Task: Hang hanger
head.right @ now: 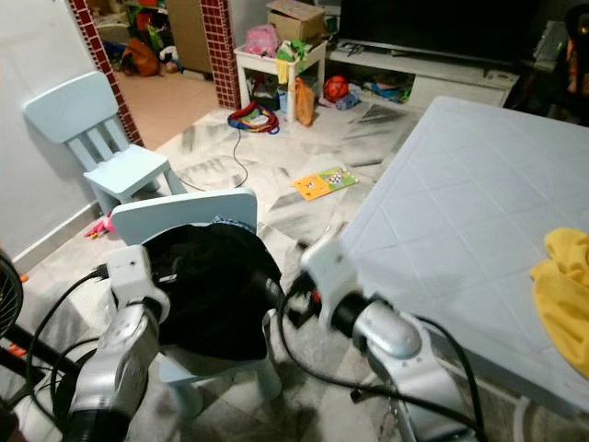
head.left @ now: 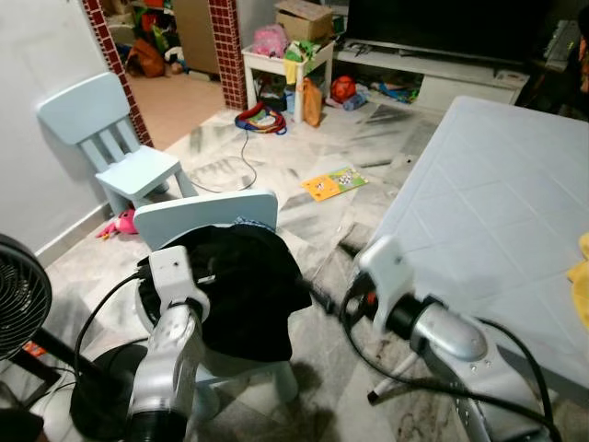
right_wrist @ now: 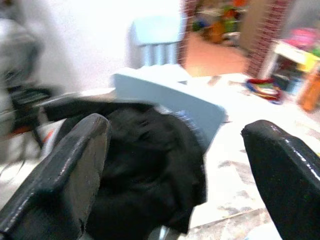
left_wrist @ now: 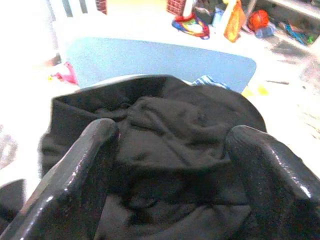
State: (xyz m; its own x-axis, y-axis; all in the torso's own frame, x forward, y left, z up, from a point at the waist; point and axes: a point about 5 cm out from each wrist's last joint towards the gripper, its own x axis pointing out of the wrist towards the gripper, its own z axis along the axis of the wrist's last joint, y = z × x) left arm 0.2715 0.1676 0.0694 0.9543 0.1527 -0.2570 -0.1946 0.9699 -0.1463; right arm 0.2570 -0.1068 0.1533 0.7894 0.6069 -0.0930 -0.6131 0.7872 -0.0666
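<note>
Black garment [head.left: 244, 290] heaped over the small pale-blue chair [head.left: 207, 214] at about 7 o'clock in the head view, and whatever hanger might sit under it is buried; I can't make one out. Left claw [left_wrist: 170, 175] hovers right over the cloth, fingers [left_wrist: 75, 180] spread wide, nothing between them. Right claw [right_wrist: 175, 165] points at the same heap from beside the desk [head.left: 497, 221], jaws wide apart too, empty, and that wrist view is smeared with blur. Both silver arms cut off at the bottom edge. A second blue chair [head.left: 110, 147] stands at 10 o'clock by the wall. Yellow cloth [head.right: 561, 285] sits on the desk at 3 o'clock, cropped by the frame. A booklet [head.left: 333, 182] lies on the floor; its print is too small to read. A fan [head.left: 18, 299] is half out of frame at 8 o'clock.
</note>
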